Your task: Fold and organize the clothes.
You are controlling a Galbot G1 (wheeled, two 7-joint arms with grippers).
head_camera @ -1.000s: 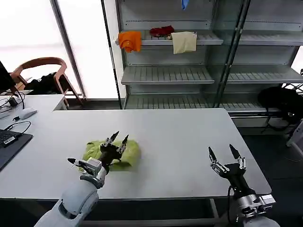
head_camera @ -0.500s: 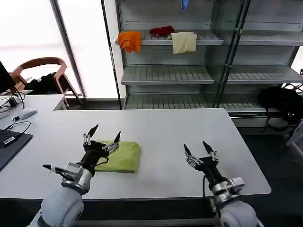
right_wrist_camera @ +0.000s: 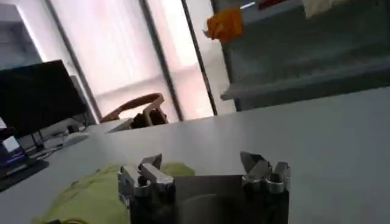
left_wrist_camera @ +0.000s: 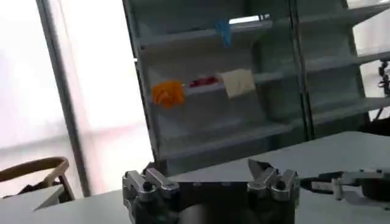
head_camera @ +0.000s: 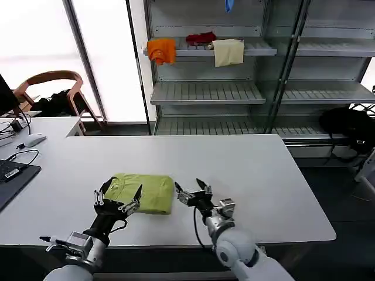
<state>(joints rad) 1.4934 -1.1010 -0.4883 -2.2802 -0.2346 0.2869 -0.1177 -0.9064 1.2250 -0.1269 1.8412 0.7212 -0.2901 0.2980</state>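
The lime-green T-shirt (head_camera: pixel 142 192) lies folded into a flat, roughly rectangular packet on the white bench (head_camera: pixel 246 170), long axis running across the bench from the robot's left to its right, one long edge facing the robot. No print, label or writing is readable on the exposed surface. The left tool (head_camera: pixel 117 200) is at the packet's near left corner, fingers spread wide, holding nothing. The right tool (head_camera: pixel 193 192) is just beside the packet's right short edge, fingers also spread wide and empty. Beyond both tools, a shelf unit (head_camera: pixel 205 93) carries an orange cloth (head_camera: pixel 161 50) and a cream cloth (head_camera: pixel 228 51).
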